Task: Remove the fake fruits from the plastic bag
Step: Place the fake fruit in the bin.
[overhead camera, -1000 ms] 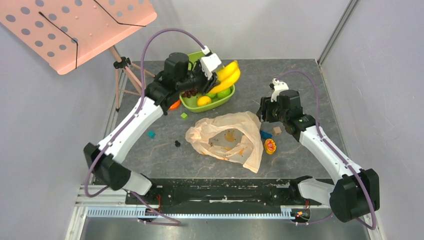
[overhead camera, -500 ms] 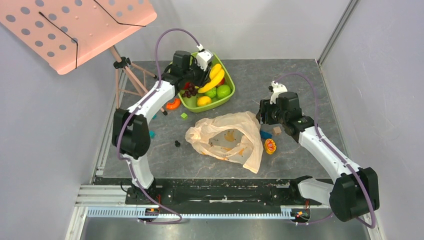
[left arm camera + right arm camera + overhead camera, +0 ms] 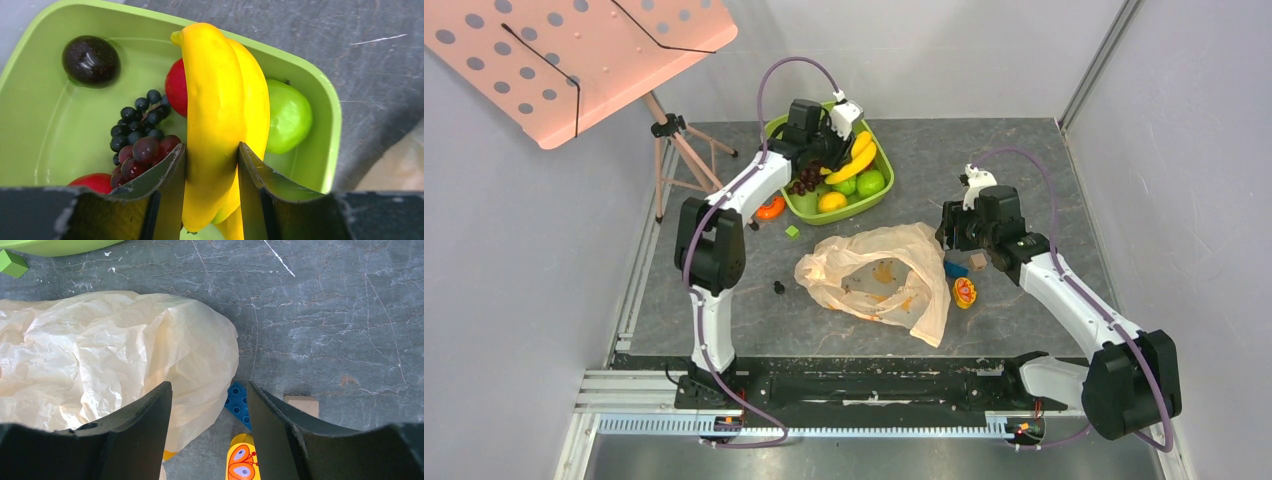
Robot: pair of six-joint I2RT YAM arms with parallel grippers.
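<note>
1. bag (image 3: 879, 280) — lies slack and crumpled at the centre of the table (image 3: 1024, 160), nearest the arm bases. it looks flattened, but whether any fruit is left inside cannot be told. handling: thin film, very light, no stiffness, so it will likely slide or lift with any pull. take a pinch of film at the rim or a handle, not in the middle.

2. right gripper (image 3: 207, 390) — hangs over the bag's 3 o'clock edge. its jaws are wide apart with nothing between them.

3. tub (image 3: 40, 130) — stands at about 11 o'clock from the bag, toward the far side of the table. the red grapes (image 3: 145, 152) and the yellow fruit (image 3: 831, 201) lie inside it, out of the bag.

4. left gripper (image 3: 211, 149) — sits over the tub with its jaws closed on the banana (image 3: 215, 90) at about mid-length, one pad on each flank. the banana's free end points to 12 o'clock in the wrist view. whether it touches the fruit below cannot be told.

handling, banana: glossy, rigid and probably light, so the curved skin may slip or pivot between flat pads. the narrow mid-length span is the sound place to hold.

handling, red grapes: a knobbly cluster that probably flexes. close on the bulk of the bunch, not on a single berry.
</note>
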